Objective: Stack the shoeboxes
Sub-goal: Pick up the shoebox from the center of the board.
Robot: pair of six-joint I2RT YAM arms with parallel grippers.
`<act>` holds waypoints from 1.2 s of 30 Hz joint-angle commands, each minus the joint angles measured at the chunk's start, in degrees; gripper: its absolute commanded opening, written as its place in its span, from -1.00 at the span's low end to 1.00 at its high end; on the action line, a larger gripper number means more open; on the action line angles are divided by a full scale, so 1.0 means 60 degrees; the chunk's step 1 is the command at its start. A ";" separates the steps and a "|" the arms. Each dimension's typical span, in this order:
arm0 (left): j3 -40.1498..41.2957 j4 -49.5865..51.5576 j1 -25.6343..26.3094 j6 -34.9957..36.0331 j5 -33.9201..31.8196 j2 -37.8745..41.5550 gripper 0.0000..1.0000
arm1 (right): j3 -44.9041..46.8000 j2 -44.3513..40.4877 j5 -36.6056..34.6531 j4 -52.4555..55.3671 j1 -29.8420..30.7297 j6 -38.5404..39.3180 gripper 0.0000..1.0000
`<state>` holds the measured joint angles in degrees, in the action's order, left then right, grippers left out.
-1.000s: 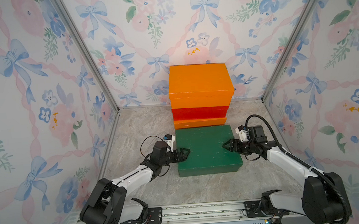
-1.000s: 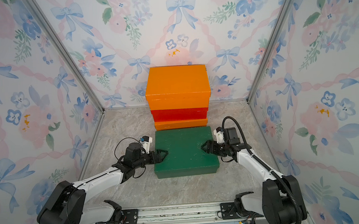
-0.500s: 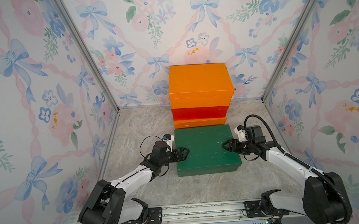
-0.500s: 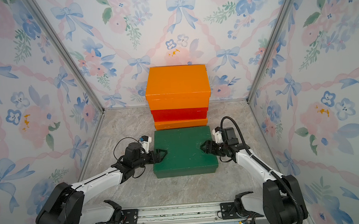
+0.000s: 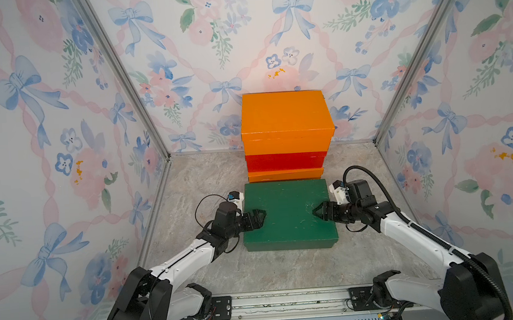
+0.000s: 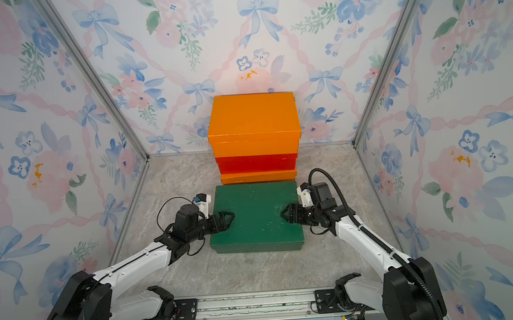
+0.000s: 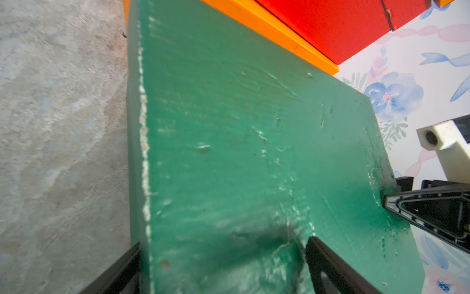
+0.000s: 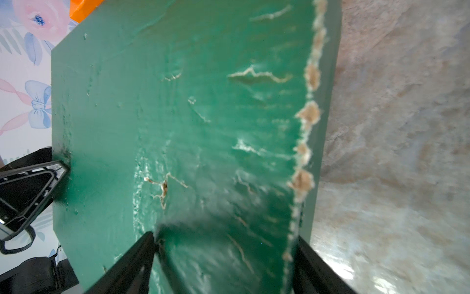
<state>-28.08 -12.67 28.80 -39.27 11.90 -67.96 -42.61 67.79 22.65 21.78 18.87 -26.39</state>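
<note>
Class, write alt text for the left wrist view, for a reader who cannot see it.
A scuffed green shoebox lid fills the view, with the left pincer straddling its near edge. The right pincer reaches over the far edge; an orange shoebox and a red shoebox lie beyond. Marbled table shows alongside.

Green shoebox (image 5: 287, 214), red shoebox (image 5: 284, 162), top orange shoebox (image 5: 284, 115), bottom orange shoebox (image 5: 285, 175), floral walls (image 5: 45, 120).
</note>
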 commanded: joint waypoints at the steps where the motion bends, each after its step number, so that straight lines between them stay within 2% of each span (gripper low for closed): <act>1: -0.0378 -0.0666 0.0439 -0.0049 0.1329 0.0444 0.89 | -0.0438 -0.0154 0.1193 -0.0210 0.0597 0.0123 0.58; 18: -0.0736 0.0139 0.0784 -0.0018 0.0978 0.1791 0.85 | -0.1242 -0.0486 0.0897 -0.0025 0.1157 -0.0071 0.56; 28: -0.1214 0.0755 0.1149 0.0069 0.0619 0.2520 0.68 | -0.1920 -0.1068 0.0599 0.0677 0.1439 0.0017 0.55; 36: -0.1770 0.1190 0.1661 0.0165 0.0277 0.2830 0.66 | -0.2691 -0.1175 0.0467 0.1178 0.1688 0.0137 0.55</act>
<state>-35.35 0.54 34.09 -39.05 0.40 -52.01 -55.48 60.75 16.01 32.62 24.43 -26.48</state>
